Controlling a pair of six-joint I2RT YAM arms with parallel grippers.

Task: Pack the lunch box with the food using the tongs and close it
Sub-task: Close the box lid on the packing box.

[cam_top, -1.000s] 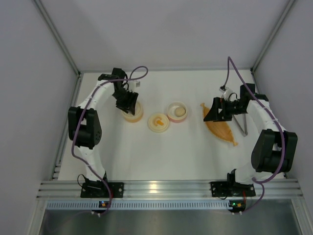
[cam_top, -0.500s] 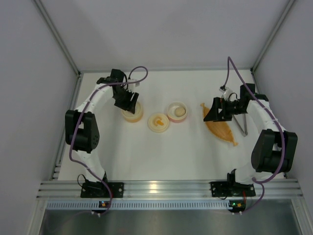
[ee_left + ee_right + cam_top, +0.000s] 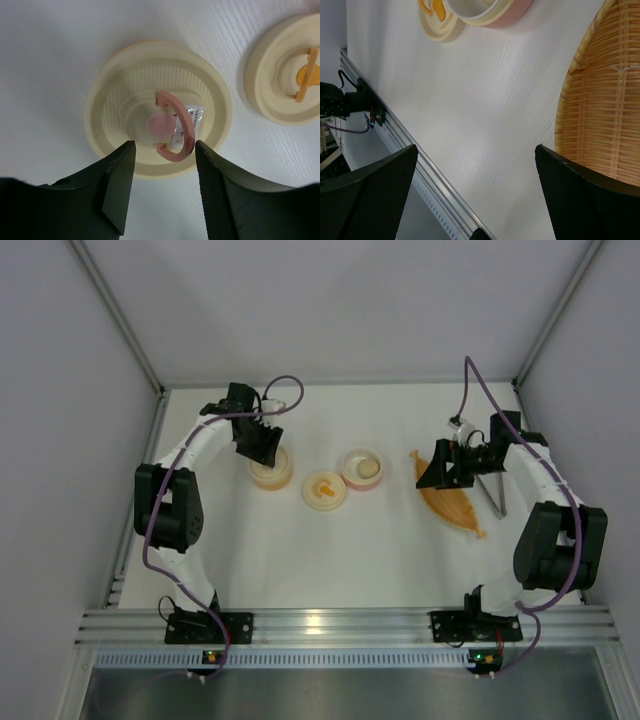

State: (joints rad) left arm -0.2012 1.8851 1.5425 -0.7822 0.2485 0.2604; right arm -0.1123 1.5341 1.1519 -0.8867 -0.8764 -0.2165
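The lunch box is in round parts. A cream container (image 3: 271, 472) under a lid (image 3: 157, 107) with a pink ring handle (image 3: 179, 131) stands at the left. My left gripper (image 3: 264, 444) (image 3: 165, 148) hovers over it, open, the handle beyond its tips and untouched. An open pink container (image 3: 362, 469) (image 3: 495, 11) holds a cream-white ball of food (image 3: 367, 468). A loose lid (image 3: 325, 490) (image 3: 287, 70) with an orange handle lies between them. The grey tongs (image 3: 492, 492) lie right of the orange woven tray (image 3: 450, 502) (image 3: 600, 110). My right gripper (image 3: 432, 472) (image 3: 475, 150) hangs wide open over the tray's left edge.
White walls close in the table on three sides. A metal rail (image 3: 340, 622) (image 3: 420, 170) runs along the near edge by the arm bases. My right forearm (image 3: 530, 465) passes over the tongs' far end.
My left gripper has drawn back a little over the lidded container toward the far wall, its jaws spreading, then narrowing slightly. The right arm has not moved.
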